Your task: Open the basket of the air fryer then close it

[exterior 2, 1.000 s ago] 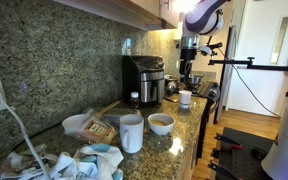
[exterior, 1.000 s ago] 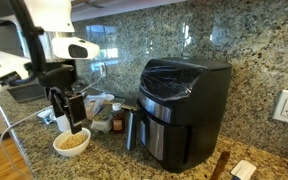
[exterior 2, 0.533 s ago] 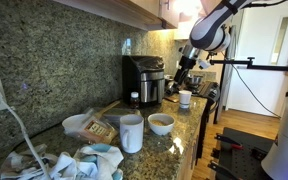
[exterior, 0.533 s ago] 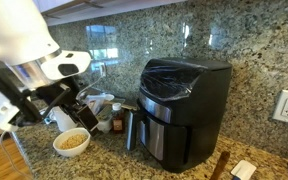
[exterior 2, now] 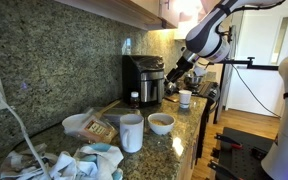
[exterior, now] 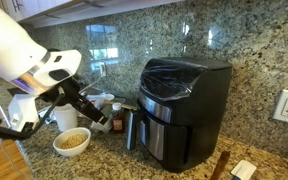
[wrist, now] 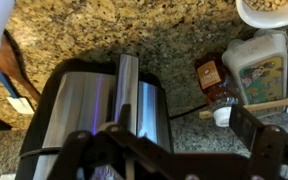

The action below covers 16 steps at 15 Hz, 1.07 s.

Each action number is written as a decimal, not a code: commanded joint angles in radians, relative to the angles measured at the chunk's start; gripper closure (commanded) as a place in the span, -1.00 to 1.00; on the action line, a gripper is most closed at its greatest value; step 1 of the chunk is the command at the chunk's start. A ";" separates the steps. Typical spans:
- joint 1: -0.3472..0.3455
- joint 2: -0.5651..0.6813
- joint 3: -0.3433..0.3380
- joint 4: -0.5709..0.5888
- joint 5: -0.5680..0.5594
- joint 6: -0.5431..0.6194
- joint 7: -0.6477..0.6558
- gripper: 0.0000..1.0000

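The black air fryer [exterior: 184, 108] stands on the granite counter against the wall and also shows in an exterior view [exterior 2: 144, 77]. Its basket is shut, with a steel front [wrist: 84, 105] and a vertical handle [exterior: 131, 128] that appears in the wrist view [wrist: 127, 85]. My gripper [exterior: 97, 113] is tilted toward the handle from the side and stays a short way off it without touching. In the wrist view the gripper [wrist: 174, 150] is open and empty, with one finger [wrist: 252, 135] showing at the right.
A bowl of nuts [exterior: 72, 141], a white cup [exterior: 64, 118] and a small bottle [exterior: 116, 118] stand beside the fryer under the arm. A wooden spatula [exterior: 221, 165] lies on its other side. A mug [exterior 2: 131, 132], bowl [exterior 2: 161, 123] and cloths [exterior 2: 84, 163] sit further along.
The arm has swung from pointing down over the bowl to tilting sideways toward the air fryer. The gripper moved closer to the basket handle. The basket has not moved.
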<state>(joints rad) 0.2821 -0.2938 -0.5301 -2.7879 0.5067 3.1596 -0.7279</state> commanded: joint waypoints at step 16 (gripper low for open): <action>0.613 -0.019 -0.552 0.006 0.251 0.239 -0.089 -1.00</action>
<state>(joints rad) 0.7906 -0.2961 -1.0046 -2.7815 0.7302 3.3226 -0.8082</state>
